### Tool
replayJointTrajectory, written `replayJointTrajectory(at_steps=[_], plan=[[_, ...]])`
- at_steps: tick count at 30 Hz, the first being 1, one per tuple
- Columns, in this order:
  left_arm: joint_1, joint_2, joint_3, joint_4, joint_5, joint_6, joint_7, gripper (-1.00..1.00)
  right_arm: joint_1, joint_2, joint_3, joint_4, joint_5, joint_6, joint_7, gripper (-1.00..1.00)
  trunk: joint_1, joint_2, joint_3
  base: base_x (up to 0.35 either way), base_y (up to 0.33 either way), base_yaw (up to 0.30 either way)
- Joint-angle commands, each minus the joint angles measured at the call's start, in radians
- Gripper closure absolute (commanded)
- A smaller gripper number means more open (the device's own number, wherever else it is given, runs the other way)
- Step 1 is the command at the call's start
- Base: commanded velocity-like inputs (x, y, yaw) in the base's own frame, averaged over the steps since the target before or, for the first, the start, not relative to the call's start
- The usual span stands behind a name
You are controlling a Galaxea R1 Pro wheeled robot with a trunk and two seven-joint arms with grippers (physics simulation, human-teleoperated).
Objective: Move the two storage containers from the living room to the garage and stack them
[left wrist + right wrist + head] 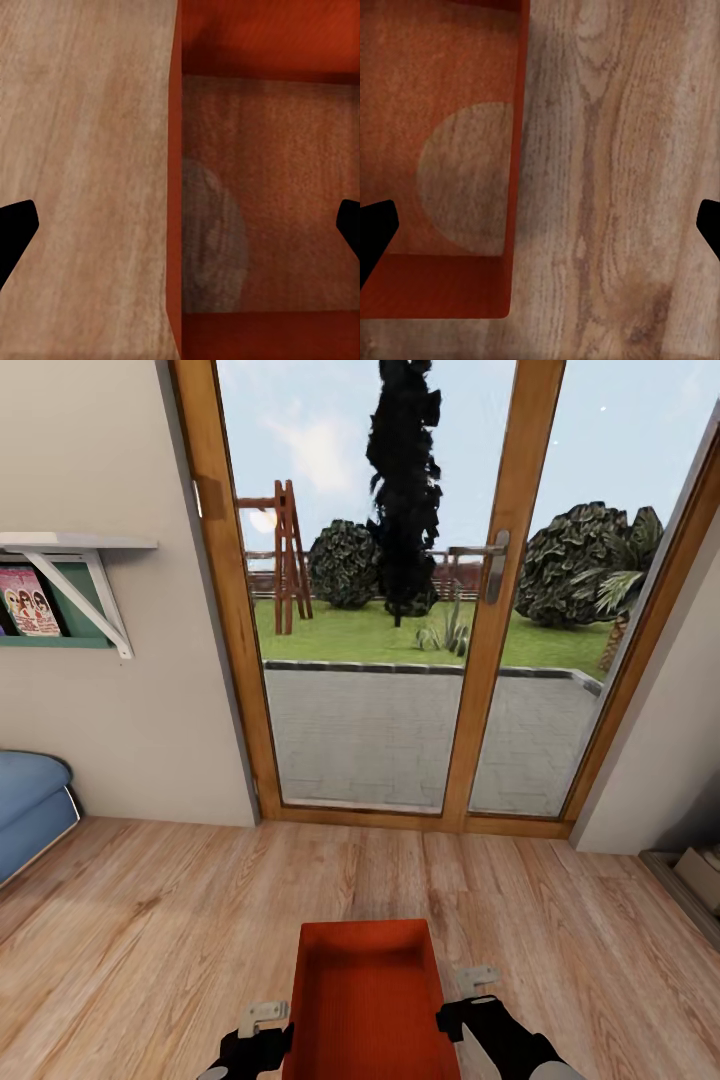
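while facing the glass patio door point(400, 610), carrying an orange-red ribbed plastic bin point(366, 1000) between left gripper point(262, 1028) and right gripper point(470, 1000); both spread astride its walls, grip uncertain; next, turning toward the garage.

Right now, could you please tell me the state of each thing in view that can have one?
storage container: upright, open-topped, empty, between both grippers above the wood floor.
left gripper: open, straddling the container's side wall.
right gripper: open, straddling the opposite wall.
glass doors: closed.
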Motion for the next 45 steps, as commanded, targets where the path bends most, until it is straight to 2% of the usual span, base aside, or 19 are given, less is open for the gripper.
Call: replayJointTrajectory(at_steps=[1,8,20,26,32,45], plan=[[-0.001,-0.001,0.008,0.001,-0.008,-0.003,-0.001,-1.00,0.000,0.000,0.006,-0.002,0.005,0.008,-0.004,-1.00,0.000,0.000,-0.001,0.000,0.000,0.000],[-0.001,-0.001,0.008,0.001,-0.008,-0.004,-0.001,-1.00,0.000,0.000,0.008,-0.001,0.004,0.006,-0.003,-1.00,0.023,-0.042,-0.020,0.000,0.000,0.000],[-0.001,-0.001,0.008,0.001,-0.009,-0.004,-0.001,-1.00,0.000,0.000,0.033,0.000,0.002,0.006,-0.003,-1.00,0.069,-0.126,-0.057,0.000,0.000,0.000],[-0.001,-0.001,0.008,0.001,-0.010,-0.004,-0.001,-1.00,0.000,0.017,0.039,0.000,0.002,0.007,0.004,-1.00,0.092,-0.168,-0.076,0.000,0.000,0.000],[-0.001,-0.001,0.008,0.001,-0.010,-0.004,-0.001,-1.00,0.000,0.022,0.045,0.000,0.001,0.006,0.019,-1.00,0.115,-0.210,-0.095,0.000,0.000,0.000],[-0.001,-0.001,0.008,0.001,-0.010,-0.004,-0.001,-1.00,0.000,0.016,0.044,-0.001,0.002,0.005,0.045,-1.00,0.165,-0.301,-0.136,0.000,0.000,0.000]])
